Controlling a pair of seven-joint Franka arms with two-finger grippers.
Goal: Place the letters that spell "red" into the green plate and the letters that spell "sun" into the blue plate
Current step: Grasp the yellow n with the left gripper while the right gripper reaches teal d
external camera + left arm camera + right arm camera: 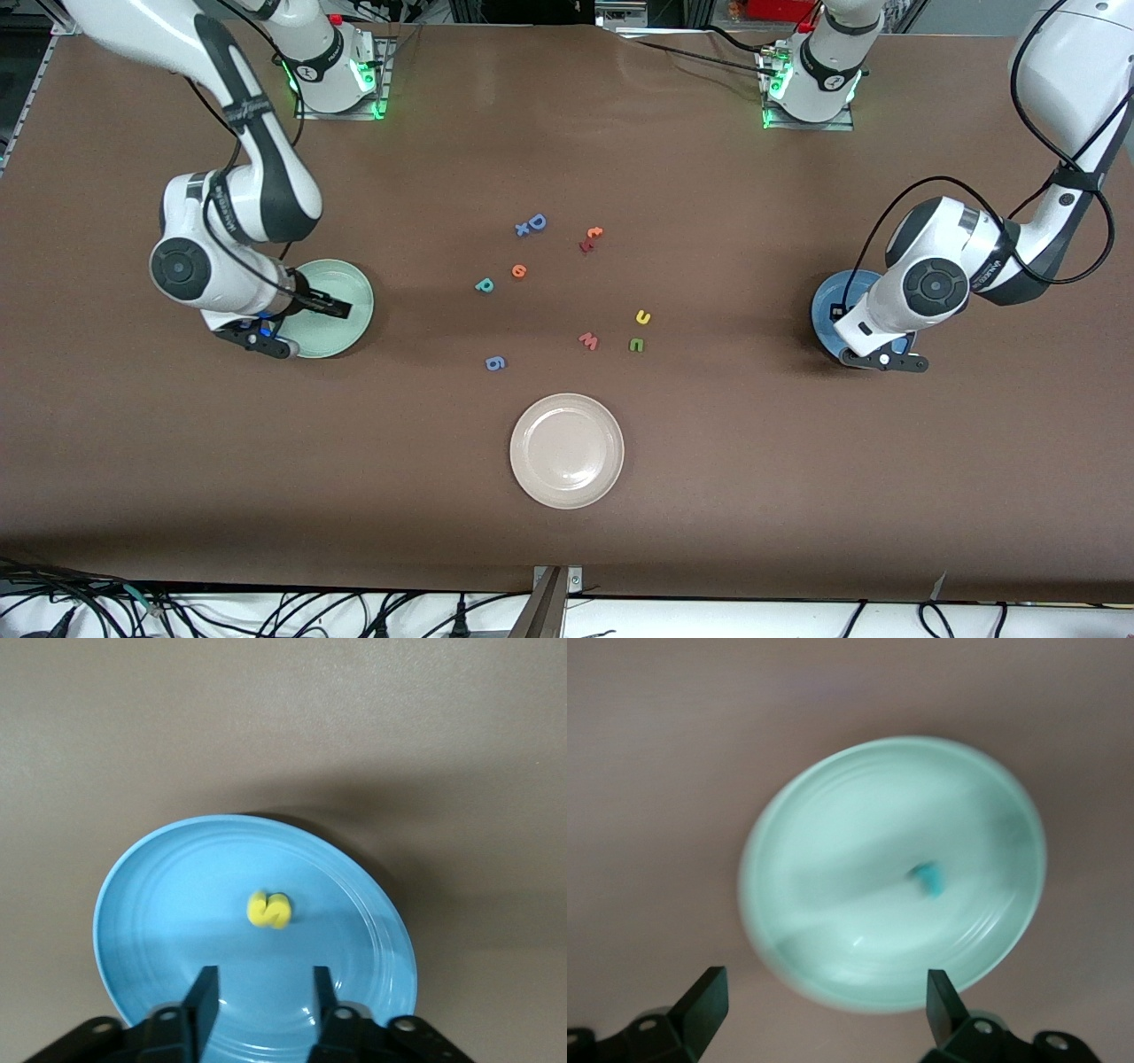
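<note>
Both arms are hovering over their plates: the left gripper (pixel 261 992), fingers parted and empty, over the blue plate (pixel 159 895) holding the yellow s (pixel 268 910); the right gripper (pixel 824 1001), spread wide and empty, over the green plate (pixel 833 842) holding the teal r (pixel 928 878). Teal d (pixel 484 284), orange e (pixel 519 271), yellow u (pixel 643 316) and green n (pixel 636 345) are lying mid-table, waiting.

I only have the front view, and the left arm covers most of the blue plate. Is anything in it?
Observer: Yes. The left wrist view shows a yellow s lying alone in the blue plate.
Operator: Is the left hand holding anything?
Observer: No. The left hand hangs over the plate's rim, fingers apart, with nothing between them.
Operator: And the green plate under the right arm?
Observer: The right wrist view shows one small teal letter lying in the green plate, too blurred to read, with the right hand wide open and empty above it.
</note>
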